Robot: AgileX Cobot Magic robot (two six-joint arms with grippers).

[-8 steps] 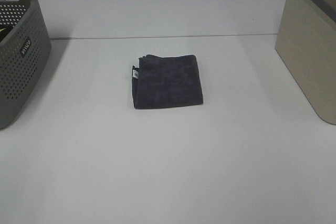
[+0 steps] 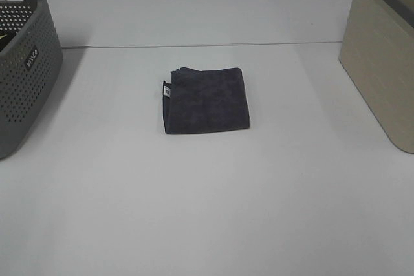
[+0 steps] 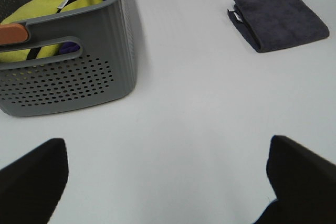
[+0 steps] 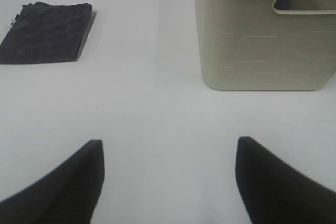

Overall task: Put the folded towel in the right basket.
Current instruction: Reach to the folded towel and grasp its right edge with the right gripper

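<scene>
Our right jaws stand part open with nothing between them, hanging low over bare table (image 2: 207,224). Our left jaws are wider apart and just as empty. Neither arm reaches into the high view, so both are held back on the near side.

Out from the right jaws, the folded towel (image 2: 206,100) lies flat in the middle of the table, well apart from both baskets and from either pair of jaws. It is a dark, roughly square stack with a small white tag (image 2: 167,90) on its left edge, where the layers show.

The right basket (image 2: 381,75), beige with a dark rim, stands at the far right, its handle slot visible in the right wrist view. The grey basket (image 2: 26,75) on the left already holds yellow cloth (image 3: 47,9) and is no concern of ours.

We judge the step in hand to be the reach, and the right arm suits it, since the target is on its side. We should:
- come down on the towel's right edge with the jaws opened wide
- press into the table enough to get under the lowest layer
- close on the whole stack, so the fold does not peel open
- lift well above the basket's rim before travelling right, as a hanging corner could catch it
- let go only once we are over the opening
</scene>
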